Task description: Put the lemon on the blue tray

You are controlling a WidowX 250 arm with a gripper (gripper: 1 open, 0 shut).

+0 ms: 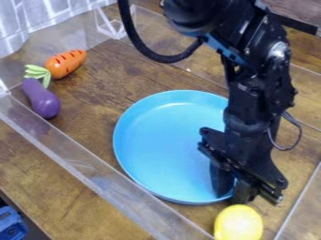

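Observation:
The lemon (238, 223), small, yellow and glossy, lies on the wooden table at the bottom edge of the view, just outside the near right rim of the blue tray (163, 141). My black gripper (247, 185) points straight down over that rim, right behind the lemon and close above it. The lemon is not between the fingers. The dark fingers blend together, so the gap between the jaws does not show. Nothing lies inside the tray.
An orange carrot (64, 63) with a green top and a purple eggplant (39, 98) lie at the far left. A clear plastic wall (88, 164) runs along the near left side of the table.

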